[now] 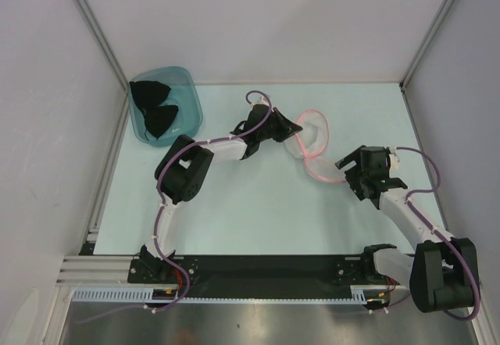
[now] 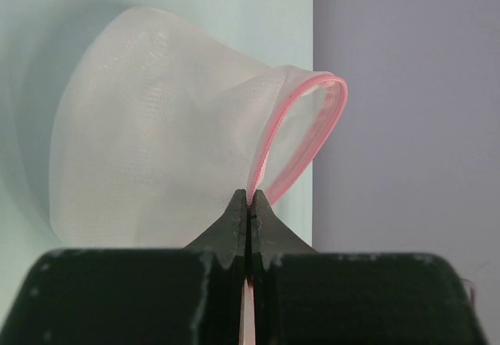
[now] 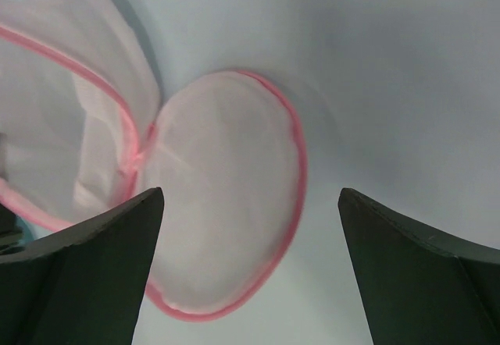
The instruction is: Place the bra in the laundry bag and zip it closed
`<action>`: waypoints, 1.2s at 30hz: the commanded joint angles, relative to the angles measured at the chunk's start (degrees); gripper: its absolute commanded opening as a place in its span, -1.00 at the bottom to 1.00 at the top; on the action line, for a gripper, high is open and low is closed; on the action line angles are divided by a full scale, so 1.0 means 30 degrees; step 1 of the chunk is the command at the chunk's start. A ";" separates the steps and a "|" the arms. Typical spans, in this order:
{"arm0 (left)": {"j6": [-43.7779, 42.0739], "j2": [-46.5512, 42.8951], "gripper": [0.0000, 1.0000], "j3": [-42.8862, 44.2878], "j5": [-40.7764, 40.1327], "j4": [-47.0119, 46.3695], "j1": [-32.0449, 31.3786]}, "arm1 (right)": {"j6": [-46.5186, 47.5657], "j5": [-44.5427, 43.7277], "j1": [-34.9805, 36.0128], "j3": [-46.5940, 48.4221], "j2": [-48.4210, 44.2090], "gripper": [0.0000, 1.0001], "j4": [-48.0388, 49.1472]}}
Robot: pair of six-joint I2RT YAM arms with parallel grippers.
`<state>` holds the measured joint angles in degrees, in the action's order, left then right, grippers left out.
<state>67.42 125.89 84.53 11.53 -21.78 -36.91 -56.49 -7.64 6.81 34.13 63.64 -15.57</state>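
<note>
The bra point(image 1: 155, 107) lies black and crumpled inside a teal tub point(image 1: 190, 95) at the back left, far from both grippers. The laundry bag point(image 1: 314, 136) sits mid-table, open, with white mesh and pink zipper trim. One half stands up and the other half point(image 3: 223, 204) lies flat on the table. My left gripper point(image 1: 291, 129) is shut on the pink trim point(image 2: 301, 119) of the raised half point(image 2: 156, 126), jaws pressed together on it. My right gripper point(image 1: 354, 179) hovers open just right of the flat half, its fingers point(image 3: 117, 243) wide apart and holding nothing.
White walls with metal frame posts point(image 1: 98, 25) enclose the pale green table point(image 1: 258, 204) on three sides. The arm bases stand on a black rail point(image 1: 258, 268) at the near edge.
</note>
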 commanded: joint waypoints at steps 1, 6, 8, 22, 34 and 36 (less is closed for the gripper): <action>-0.0353 -0.0946 -1.00 0.0036 0.0376 -0.0826 0.0144 | -0.1297 0.1137 -0.0393 -0.0947 0.0081 1.00 0.1909; -0.0266 -0.0829 -1.00 0.0065 0.0521 -0.0972 0.0202 | -0.2115 0.2077 -0.0482 -0.2146 0.2221 0.61 0.4807; -0.0091 -0.0713 -1.00 0.0065 0.0609 -0.1234 0.0202 | -0.1972 0.1932 -0.0482 -0.2323 0.3186 0.51 0.6176; 0.4829 0.2827 -1.00 0.3402 0.0611 -0.4750 0.0642 | 0.1921 -0.5533 -0.1098 0.1454 -0.0200 -1.00 0.2965; 0.5512 0.4536 -1.00 0.6456 -0.0122 -0.3611 0.0671 | 0.7574 -0.8848 0.0571 -0.2406 -0.2697 -0.98 1.0223; 0.5156 0.3510 -1.00 0.4851 -0.0356 -0.3228 0.0671 | 0.7726 -0.9287 0.0894 -0.2878 -0.2667 -0.96 1.0551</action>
<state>85.03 142.54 103.79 13.08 -33.21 -35.48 -39.62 -29.47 8.01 28.56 56.23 8.51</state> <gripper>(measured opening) 0.009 0.023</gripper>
